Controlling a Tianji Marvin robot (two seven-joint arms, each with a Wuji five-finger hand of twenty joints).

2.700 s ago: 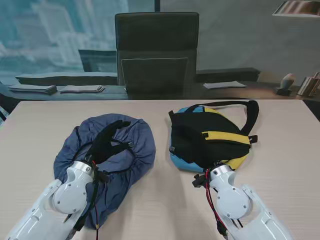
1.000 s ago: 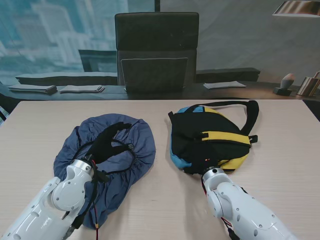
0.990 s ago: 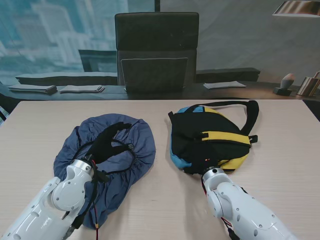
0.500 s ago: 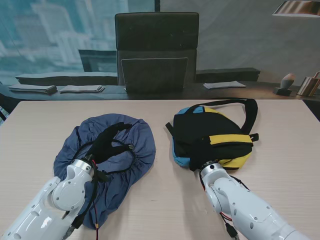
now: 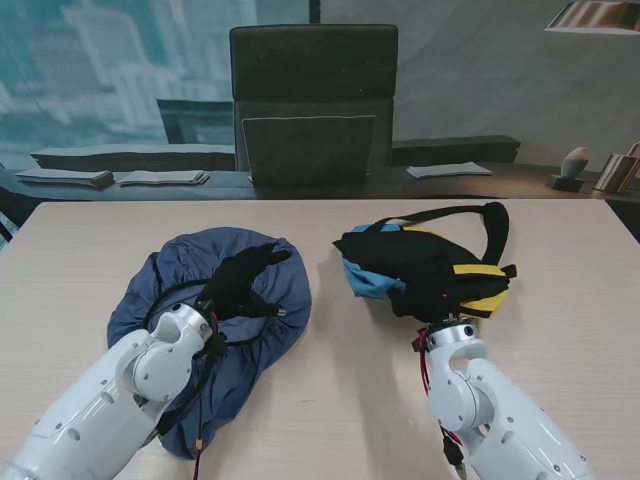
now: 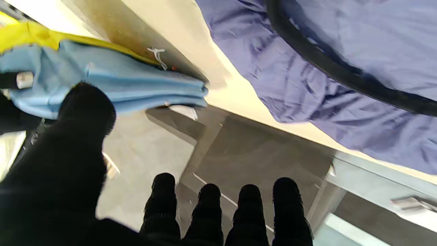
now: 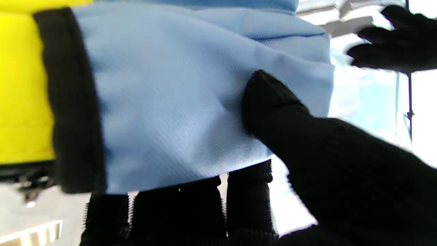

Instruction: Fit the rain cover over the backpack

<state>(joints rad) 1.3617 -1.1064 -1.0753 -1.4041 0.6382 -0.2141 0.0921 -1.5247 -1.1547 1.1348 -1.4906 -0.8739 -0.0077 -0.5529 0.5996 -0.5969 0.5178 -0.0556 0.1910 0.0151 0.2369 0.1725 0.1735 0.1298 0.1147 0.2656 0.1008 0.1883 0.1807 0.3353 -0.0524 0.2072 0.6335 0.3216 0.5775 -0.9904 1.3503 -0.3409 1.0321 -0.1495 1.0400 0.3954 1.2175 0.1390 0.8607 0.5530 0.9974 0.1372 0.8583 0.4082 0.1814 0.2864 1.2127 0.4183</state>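
Backpack (image 5: 430, 270) is now up off the desk (image 5: 330, 400) w/ its near edge lifted and tipped toward the far edge; half a sec ago it lay flat in the right half. My right hand (image 5: 447, 300) has it: wrist view shows thumb (image 7: 273, 102) pressed on the light-blue panel (image 7: 177, 95) and fingers (image 7: 177, 201) curled under, so a firm pinch on the fabric. Rain cover (image 5: 215, 320) sits where it was, left half of the desk, elastic rim up, well apart from the pack. My left hand (image 5: 245, 280) hovers above the cover and is spread, holding nothing, fingers (image 6: 245, 208) apart in wrist view. I read this as: pack raised so cover can go under or over it; left hand needs to take the pack's light-blue end next, I'd say.
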